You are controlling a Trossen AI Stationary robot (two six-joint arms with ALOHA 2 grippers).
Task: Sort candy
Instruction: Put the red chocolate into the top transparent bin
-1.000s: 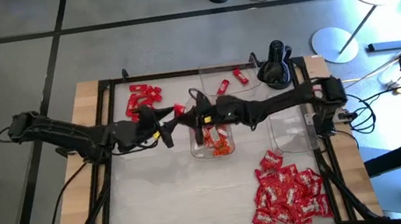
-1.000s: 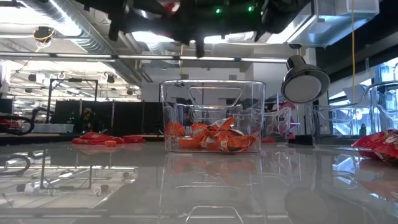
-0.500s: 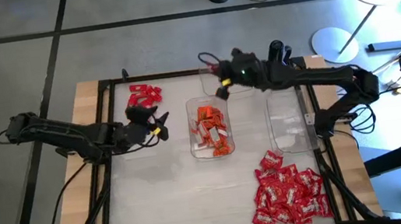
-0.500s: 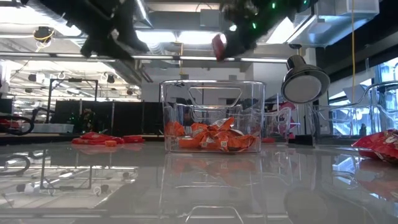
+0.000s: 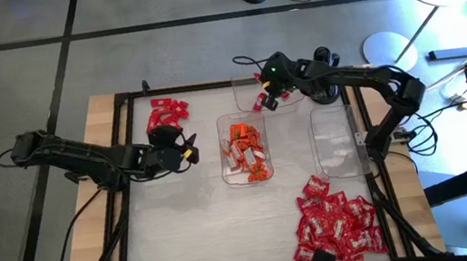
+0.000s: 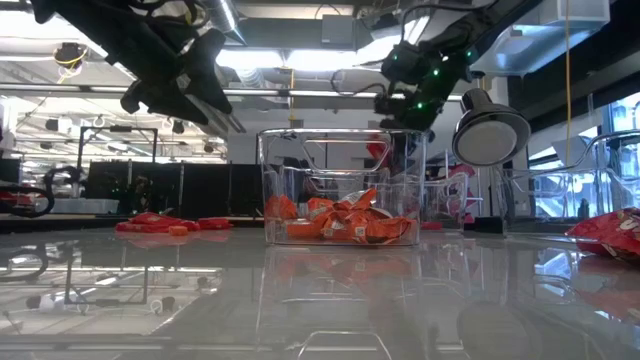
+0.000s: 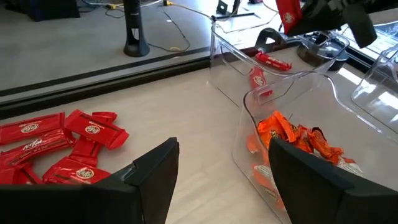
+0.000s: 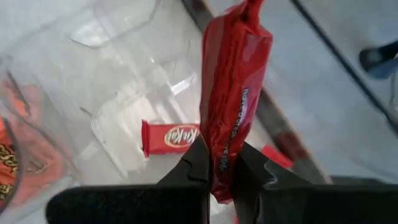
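Observation:
My right gripper (image 5: 266, 95) hangs over the far clear tray (image 5: 285, 105) and is shut on a red wrapped candy (image 8: 233, 81). Two red candies with white marks (image 8: 169, 137) lie on that tray's floor below it. My left gripper (image 5: 189, 150) stands open with nothing between its fingers, left of the middle tray (image 5: 231, 178). That tray holds several orange candies (image 5: 245, 147). A small heap of red candy (image 7: 59, 146) lies on the table at the far left, ahead of my left gripper (image 7: 221, 171). My right gripper pinches the red candy's one end (image 8: 225, 157) between its two fingers. The fingers slant down from the table's right side. The rest of the candy sticks out past the fingertips, lifted clear above the far tray.
A third clear tray (image 5: 338, 145) stands empty at the right. A large heap of red candy (image 5: 334, 224) lies at the near right. A black stand (image 5: 319, 77) rises at the far right, beside my right arm. Bare tabletop lies near the front left.
My right gripper has swung from above the middle tray toward the table's far edge, tipping downward, and now hangs over the far tray with the red candy still in it. My left gripper has drawn back a little toward the left and tipped down.

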